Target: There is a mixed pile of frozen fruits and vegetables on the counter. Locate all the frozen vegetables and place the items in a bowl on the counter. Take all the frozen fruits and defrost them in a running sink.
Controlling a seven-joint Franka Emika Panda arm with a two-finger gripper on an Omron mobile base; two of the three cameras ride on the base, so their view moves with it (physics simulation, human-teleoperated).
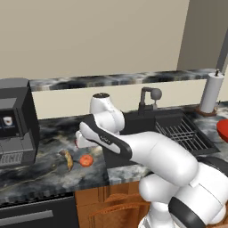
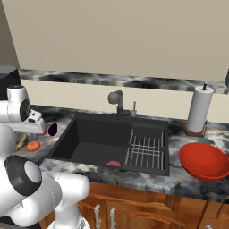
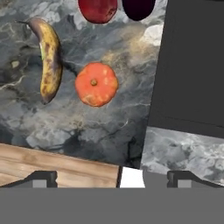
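In the hand view my gripper point(image 3: 113, 179) is open and holds nothing; it hangs above the front edge of the counter point(image 3: 87, 127). Beyond it lies the orange-red round piece point(image 3: 96, 84), with the yellow-brown banana point(image 3: 49, 59) to its left. The red ball point(image 3: 97, 9) and the dark purple aubergine point(image 3: 138, 8) sit at the top edge. From the base, the banana point(image 1: 67, 159) and the orange-red piece point(image 1: 86, 160) lie left of the dark sink point(image 1: 169, 129). The red-orange bowl point(image 2: 203, 161) stands on the counter right of the sink point(image 2: 103, 143).
A black coffee machine point(image 1: 15, 124) stands at the far left. A grey tap point(image 2: 117, 100) rises behind the sink, and a wire rack point(image 2: 145, 150) lies in its right half. A pinkish-red thing point(image 2: 113, 163) lies in the basin. A paper towel roll point(image 2: 198, 109) stands behind the bowl.
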